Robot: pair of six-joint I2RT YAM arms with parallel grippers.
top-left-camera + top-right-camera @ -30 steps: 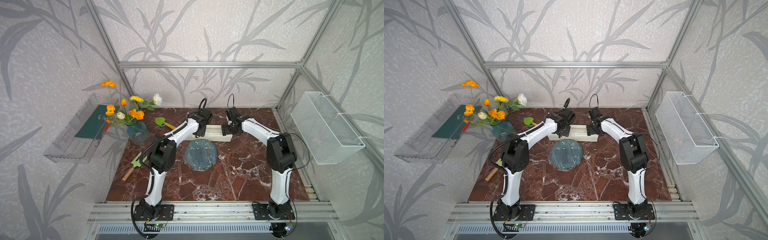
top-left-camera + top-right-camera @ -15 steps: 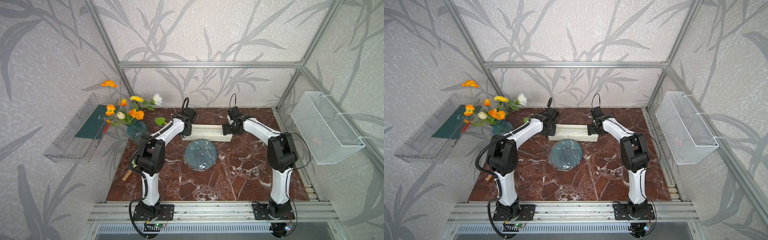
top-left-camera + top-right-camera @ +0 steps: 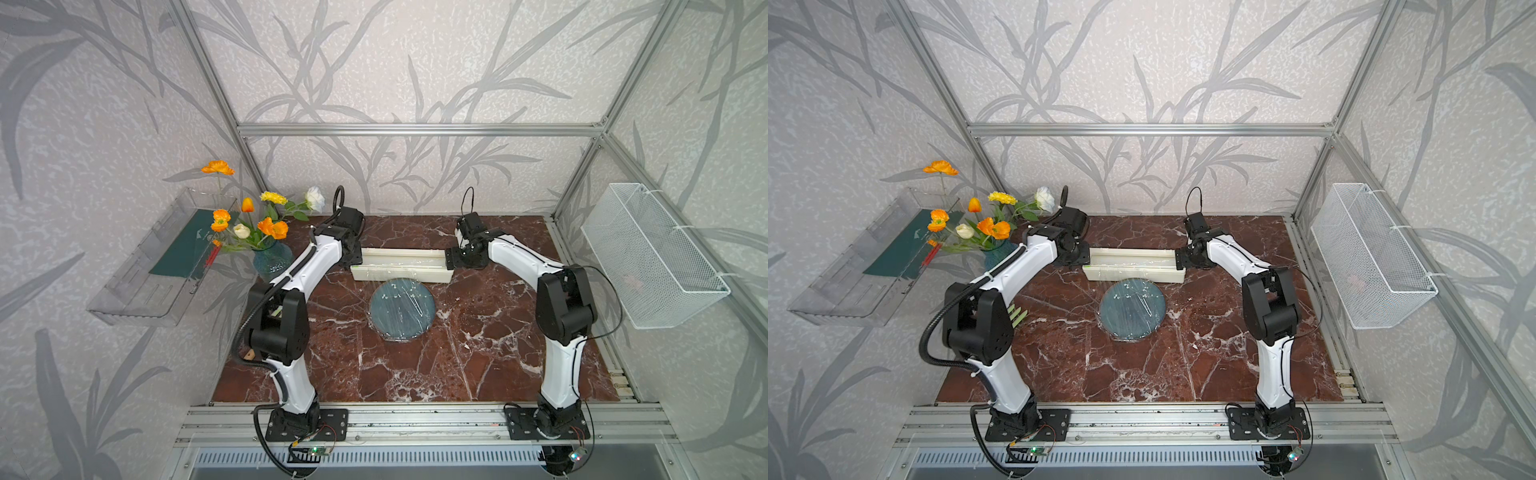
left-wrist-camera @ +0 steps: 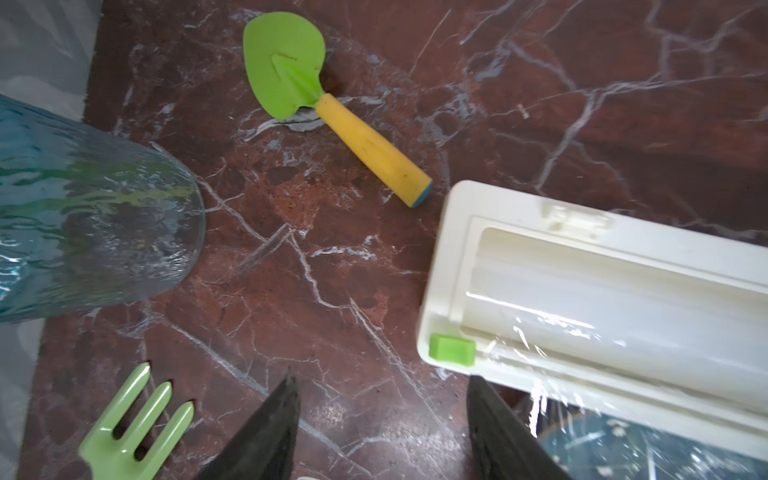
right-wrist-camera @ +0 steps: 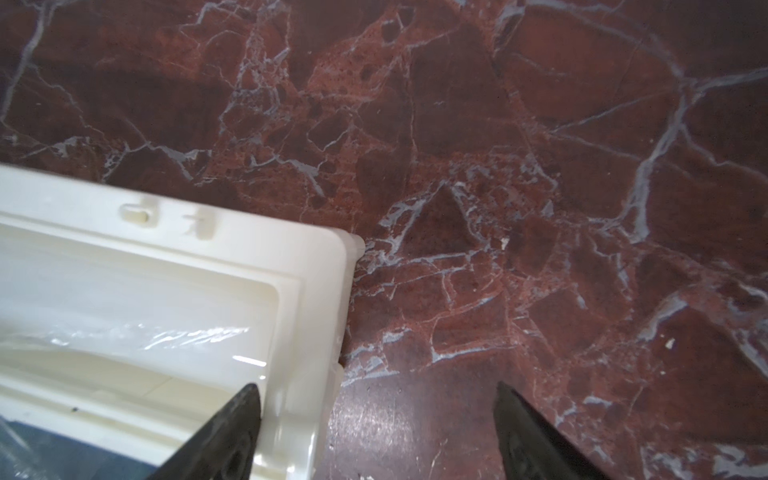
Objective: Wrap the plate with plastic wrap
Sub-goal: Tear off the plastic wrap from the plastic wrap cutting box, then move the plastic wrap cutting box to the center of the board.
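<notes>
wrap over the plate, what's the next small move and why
Probably take the box by its ends with both grippers to move it back from the plate: the wrap covers the plate and has been cut along the box, and the open left jaws hover beside the green tab.

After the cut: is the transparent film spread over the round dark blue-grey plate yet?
Spread: wrinkled, glinting plastic wrap covers the plate and runs back to the long cream-white dispenser box.

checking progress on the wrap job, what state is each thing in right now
plate, lying flat, covered
dispenser box, lid open
plastic wrap, drawn from the box across the plate
left gripper, open, empty
right gripper, open, empty
vase, upright, flowers in it
trowel, lying flat
rake, lying flat
</notes>
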